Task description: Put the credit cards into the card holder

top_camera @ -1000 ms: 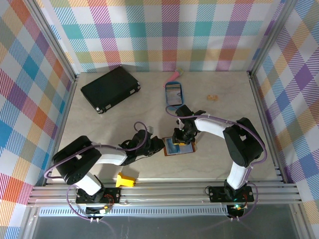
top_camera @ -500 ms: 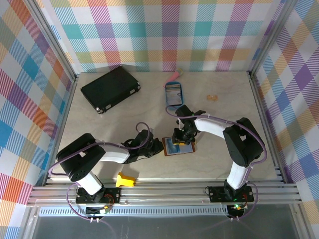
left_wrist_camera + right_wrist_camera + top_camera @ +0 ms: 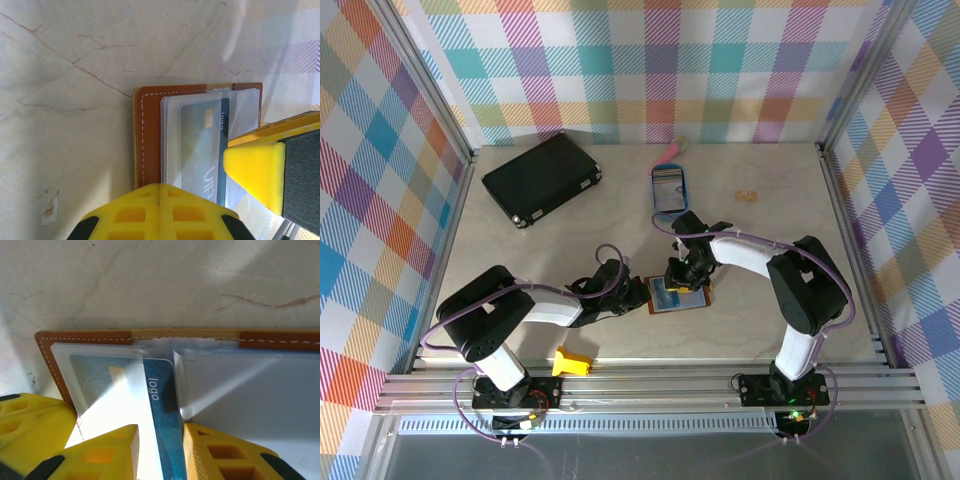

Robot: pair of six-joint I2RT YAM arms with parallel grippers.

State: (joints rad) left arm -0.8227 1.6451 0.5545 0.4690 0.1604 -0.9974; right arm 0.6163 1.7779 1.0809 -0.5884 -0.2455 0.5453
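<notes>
The right gripper (image 3: 160,428) is seen with its yellow fingers set a narrow gap apart, tips down on the open card holder (image 3: 85,336), and a bare strip of a dark blue credit card (image 3: 154,389) is framed between them; no pinch on the card can be made out. The card is laid flat in the holder, its chip end tucked under the clear plastic sleeve on one side, while the strip printed "logo" is left uncovered between that sleeve and the next. The left gripper (image 3: 159,189) is closed, its two yellow fingers pressed together along a seam, and its tips are placed at the brown stitched edge of the holder, opposite the right gripper's finger. From above, the holder is found spread open on the marbled table (image 3: 520,255), near the middle and slightly toward the front, with both grippers met over it from either side. Farther back, a blue oval tray (image 3: 669,187) is seen, and a pink object (image 3: 672,150) lies just behind it by the rear wall. A small tan block (image 3: 747,196) is set to the right of the tray, a large black case (image 3: 542,178) lies at the back left, and a yellow plastic piece (image 3: 571,361) rests at the front edge near the left arm's base.
</notes>
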